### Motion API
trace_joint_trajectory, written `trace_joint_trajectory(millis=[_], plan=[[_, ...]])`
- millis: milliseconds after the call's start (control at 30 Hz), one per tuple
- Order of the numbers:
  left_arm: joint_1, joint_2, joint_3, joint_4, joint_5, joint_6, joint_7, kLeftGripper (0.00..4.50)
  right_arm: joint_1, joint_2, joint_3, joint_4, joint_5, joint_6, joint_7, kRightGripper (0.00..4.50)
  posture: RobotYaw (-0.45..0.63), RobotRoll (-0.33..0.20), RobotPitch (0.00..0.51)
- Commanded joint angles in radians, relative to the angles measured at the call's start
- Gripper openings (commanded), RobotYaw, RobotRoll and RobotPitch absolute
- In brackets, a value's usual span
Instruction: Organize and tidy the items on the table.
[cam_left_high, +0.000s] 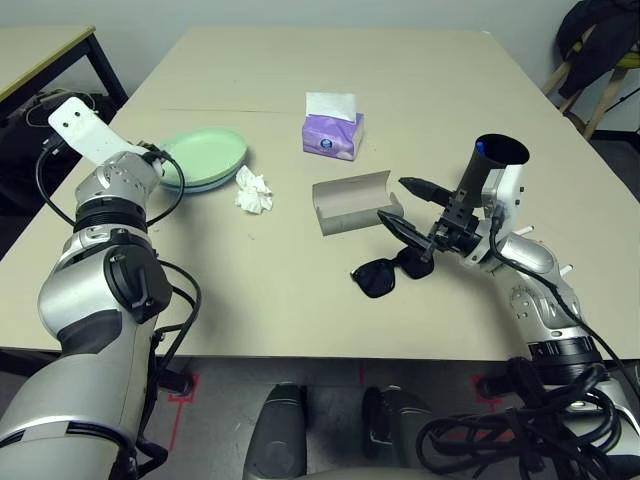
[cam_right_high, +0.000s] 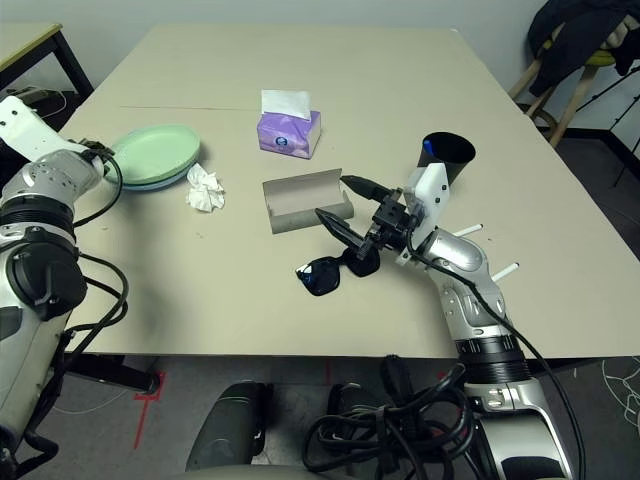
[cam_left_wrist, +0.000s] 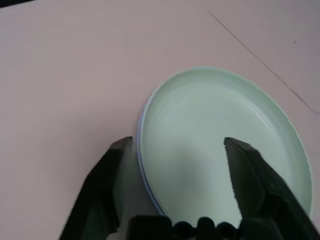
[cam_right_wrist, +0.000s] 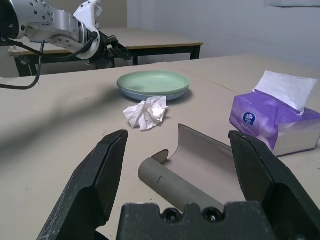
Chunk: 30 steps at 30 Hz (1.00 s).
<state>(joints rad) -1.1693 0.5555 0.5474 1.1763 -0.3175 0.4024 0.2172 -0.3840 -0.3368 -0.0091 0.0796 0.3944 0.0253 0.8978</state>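
Note:
Black sunglasses (cam_left_high: 380, 275) lie near the front of the table (cam_left_high: 280, 310). The grey glasses case (cam_left_high: 352, 204) lies open just behind them. My right gripper (cam_left_high: 392, 198) is open, with nothing between its fingers. It hovers over the sunglasses and points at the case (cam_right_wrist: 195, 172). A black cup (cam_left_high: 500, 152) with the pen's blue cap (cam_left_high: 482, 148) showing in it stands behind my right wrist. The mint green plate (cam_left_wrist: 215, 120) is stacked on the pale blue one (cam_left_high: 205, 160) at the left. My left gripper (cam_left_wrist: 175, 142) is open over their near rim. The crumpled tissue (cam_left_high: 253, 190) lies beside the plates.
A purple tissue box (cam_left_high: 333, 131) stands behind the case, mid-table. A smaller table with black legs (cam_left_high: 45, 55) is at the far left. A stool with dark clothing on it (cam_left_high: 600, 50) is at the far right. Bare tabletop stretches across the back and front left.

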Motion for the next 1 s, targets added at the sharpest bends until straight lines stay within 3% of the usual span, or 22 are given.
trace_joint_trajectory(millis=[33,133,267,433,667,1000], plan=[[0.033,0.004,-0.062,-0.076,0.022,0.012,-0.099,4.46,0.006,-0.006,0.005,-0.002,-0.005,-0.019,0.014,4.5,0.17,0.0,0.1],[0.096,0.004,-0.198,-0.202,0.086,-0.052,-0.304,4.46,0.01,-0.006,0.005,-0.001,-0.003,-0.022,0.016,4.5,0.17,0.0,0.102],[0.244,0.0,-0.334,-0.457,0.049,-0.061,-0.69,4.46,0.009,-0.008,0.003,0.003,-0.001,-0.024,0.022,4.5,0.17,0.0,0.103],[0.375,0.054,-0.495,-0.62,0.085,0.008,-0.955,4.46,0.003,-0.011,0.005,0.017,-0.006,-0.03,0.033,4.5,0.17,0.0,0.105],[0.381,0.056,-0.574,-0.593,0.135,-0.017,-1.064,4.46,0.009,-0.016,0.004,0.002,-0.005,-0.026,0.035,4.5,0.16,0.0,0.103],[0.339,0.007,-0.596,-0.436,0.213,-0.035,-1.018,4.46,0.028,-0.023,-0.001,-0.022,-0.001,-0.025,0.028,4.5,0.13,0.0,0.099]])
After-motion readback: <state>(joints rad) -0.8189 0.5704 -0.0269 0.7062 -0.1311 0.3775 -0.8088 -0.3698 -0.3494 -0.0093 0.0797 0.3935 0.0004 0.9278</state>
